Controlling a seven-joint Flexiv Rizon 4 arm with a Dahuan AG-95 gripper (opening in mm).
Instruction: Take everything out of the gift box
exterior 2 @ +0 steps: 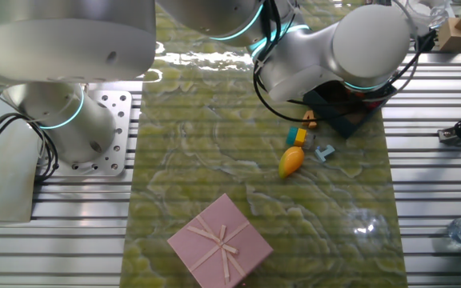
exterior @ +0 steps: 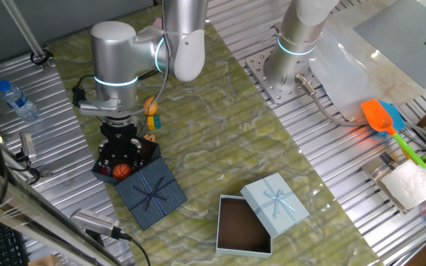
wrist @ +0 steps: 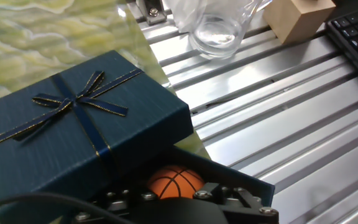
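Across the bench (exterior: 220,159), left to right in one fixed view:

- Clear plastic bottle (exterior: 17,100), blue cap, lying on the ribbed metal at far left.
- Arm with claw (exterior: 122,151), black, lowered into the gift box (exterior: 124,164); fingers set about half open, but cannot tell whether anything is held.
- Gift box, dark navy, open, on the green marbled mat beside the ribbed metal edge. Inside, just beside the claw, a small orange basketball (exterior: 123,170), with a red piece at the box's left corner.
- Navy lid (exterior: 151,191), thin ribbon bow on top, leaning against the gift box's near side.
- Orange, yellow and teal pieces (exterior: 151,111) out on the mat just behind the arm, near the box.
- Light blue box (exterior: 244,224), brown inside, open, with its bowed lid (exterior: 275,202) propped on its right edge; well apart from the gift box.
- Orange and green toy spade (exterior: 390,125) at far right.

Other fixed view: orange-yellow toy (exterior 2: 291,161), small yellow-and-teal block (exterior 2: 296,136) and teal piece (exterior 2: 323,152) on the mat near the gift box (exterior 2: 342,118); pink box (exterior 2: 221,242), closed, bow on top, well apart.

Hand view: basketball (wrist: 176,181) low in the box (wrist: 241,180), lid (wrist: 79,134) tilted at left, clear glass (wrist: 219,25) beyond.
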